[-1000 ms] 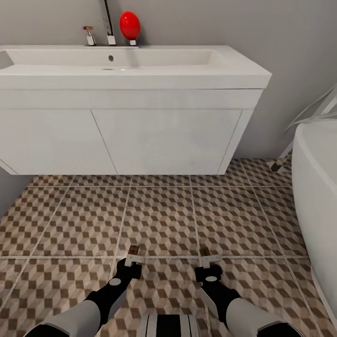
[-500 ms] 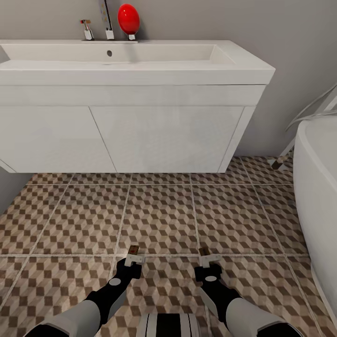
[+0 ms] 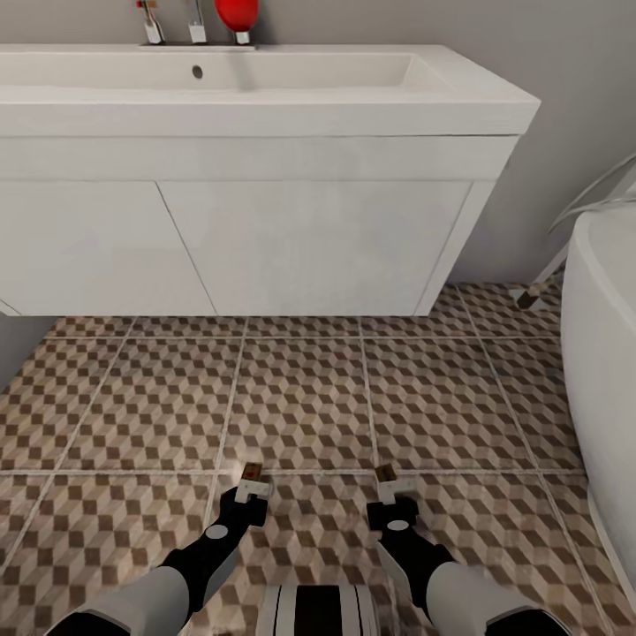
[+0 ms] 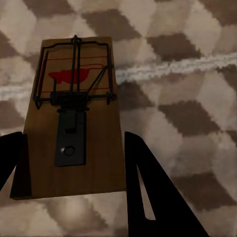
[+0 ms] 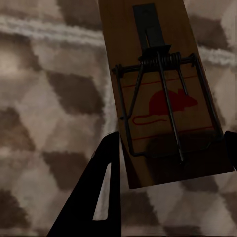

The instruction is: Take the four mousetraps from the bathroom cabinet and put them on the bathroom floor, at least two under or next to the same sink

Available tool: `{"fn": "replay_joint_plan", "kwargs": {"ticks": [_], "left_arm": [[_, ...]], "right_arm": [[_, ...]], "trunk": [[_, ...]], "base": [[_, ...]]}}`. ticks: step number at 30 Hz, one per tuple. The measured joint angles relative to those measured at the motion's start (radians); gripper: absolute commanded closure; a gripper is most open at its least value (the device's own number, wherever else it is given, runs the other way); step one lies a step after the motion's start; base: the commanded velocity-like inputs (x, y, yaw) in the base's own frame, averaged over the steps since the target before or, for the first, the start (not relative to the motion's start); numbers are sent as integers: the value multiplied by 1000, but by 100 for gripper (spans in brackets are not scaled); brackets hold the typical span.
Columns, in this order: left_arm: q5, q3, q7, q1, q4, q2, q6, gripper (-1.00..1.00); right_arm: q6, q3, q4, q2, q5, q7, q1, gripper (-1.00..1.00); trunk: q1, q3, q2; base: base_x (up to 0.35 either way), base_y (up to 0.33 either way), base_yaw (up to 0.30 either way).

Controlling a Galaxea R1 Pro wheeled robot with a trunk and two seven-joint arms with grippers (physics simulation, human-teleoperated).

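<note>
Both grippers hover above the bathroom floor (image 3: 300, 397) in front of the sink (image 3: 265, 88), each holding a mousetrap. My left gripper (image 3: 253, 488) is shut on a tan mousetrap (image 3: 253, 473), whose wire frame and red mark are plain in the left wrist view (image 4: 74, 118), the dark fingers (image 4: 143, 187) clamped on its long edges. My right gripper (image 3: 395, 491) is shut on another mousetrap (image 3: 385, 474); the right wrist view shows its board (image 5: 163, 98) with a red mouse print, held between fingers (image 5: 101, 192). The cabinet is in view.
The white two-door vanity (image 3: 247, 238) hangs off the grey wall with open floor beneath it. A white bathtub (image 3: 609, 353) fills the right edge. A chrome tap (image 3: 194, 22) and a red round object (image 3: 237, 16) stand behind the basin.
The whole picture has shifted: the vanity looms larger and higher, so the camera has moved closer. Both grippers keep their traps in the same pose.
</note>
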Motion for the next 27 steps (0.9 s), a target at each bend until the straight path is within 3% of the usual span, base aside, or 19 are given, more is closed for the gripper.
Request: {"fn": "replay_joint_plan", "kwargs": {"ticks": [4, 23, 27], "left_arm": [[0, 0, 0, 0, 0, 0, 0, 100], [-5, -8, 2, 0, -2, 1, -7, 100], [-5, -8, -1, 0, -2, 16, -12, 100]], "right_arm": [[0, 0, 0, 0, 0, 0, 0, 100], [-21, 3, 0, 0, 1, 1, 0, 100], [-14, 3, -6, 0, -3, 0, -1, 100]], "trunk": [[2, -15, -1], [2, -16, -1], [2, -16, -1]], "base": [[0, 0, 0], [0, 0, 0], [0, 0, 0]]}}
